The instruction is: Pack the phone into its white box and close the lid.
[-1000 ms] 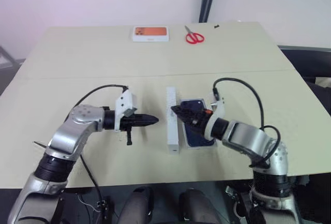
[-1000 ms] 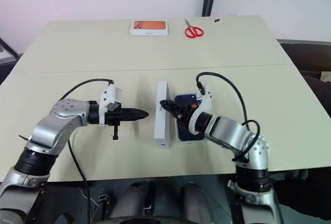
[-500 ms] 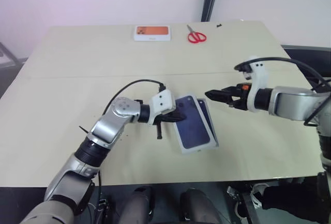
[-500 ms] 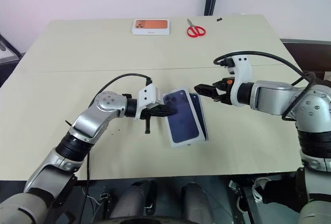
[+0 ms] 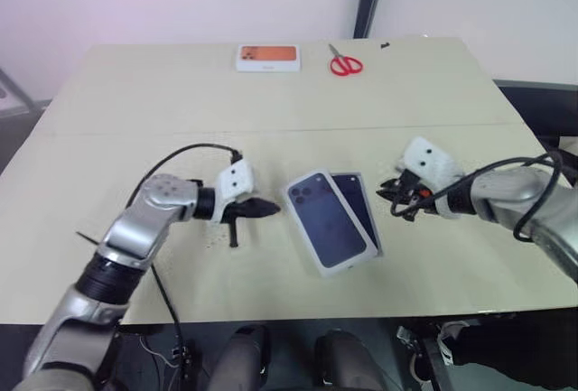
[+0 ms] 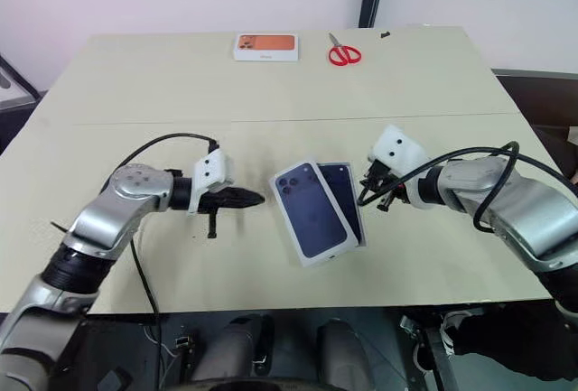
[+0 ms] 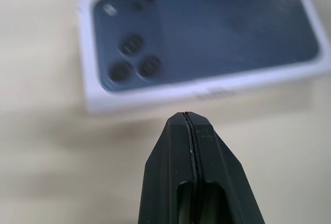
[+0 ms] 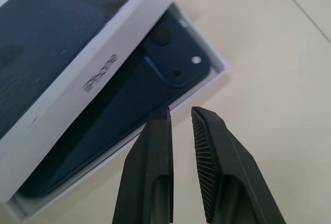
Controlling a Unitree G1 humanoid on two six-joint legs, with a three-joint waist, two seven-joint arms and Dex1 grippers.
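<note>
Left gripper (image 7: 189, 115) closed beside lid (image 5: 327, 223).

My head cameras look down over the table (image 5: 271, 120). Both wrist cameras sit close, sharing the lid (image 7: 201, 38).

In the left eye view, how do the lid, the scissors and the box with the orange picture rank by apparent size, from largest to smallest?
1. the lid, though it is nearest the camera
2. the box with the orange picture
3. the red scissors
</note>
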